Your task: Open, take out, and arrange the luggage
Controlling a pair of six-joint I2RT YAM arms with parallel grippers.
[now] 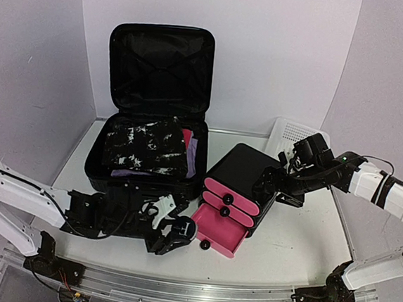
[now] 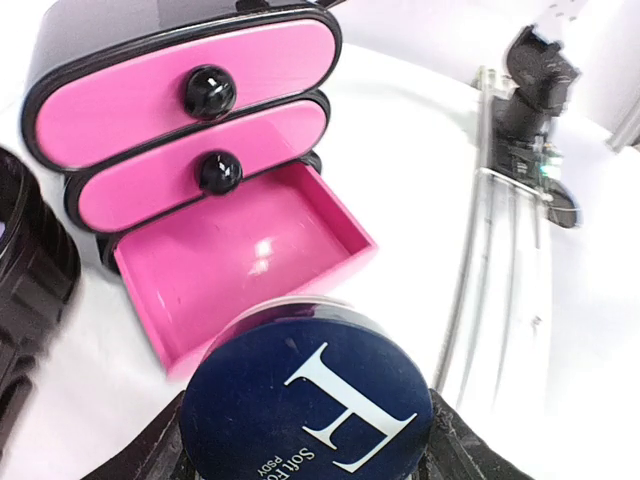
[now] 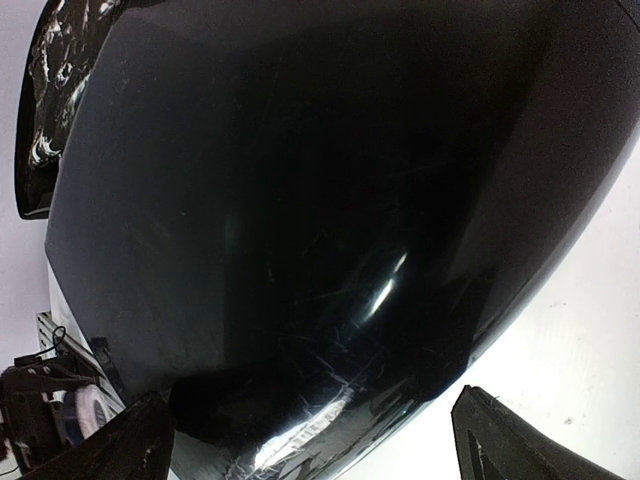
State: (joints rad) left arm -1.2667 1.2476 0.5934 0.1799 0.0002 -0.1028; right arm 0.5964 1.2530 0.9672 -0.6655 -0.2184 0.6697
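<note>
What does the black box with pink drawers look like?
The drawer box is shiny black plastic with three pink drawer fronts, each with a round black knob. The bottom drawer is pulled out and looks empty. It stands upright on the white table, right of the open luggage. The open right pincer straddles its right side; contact unclear. The left pincer holds a navy compact before it.
</note>
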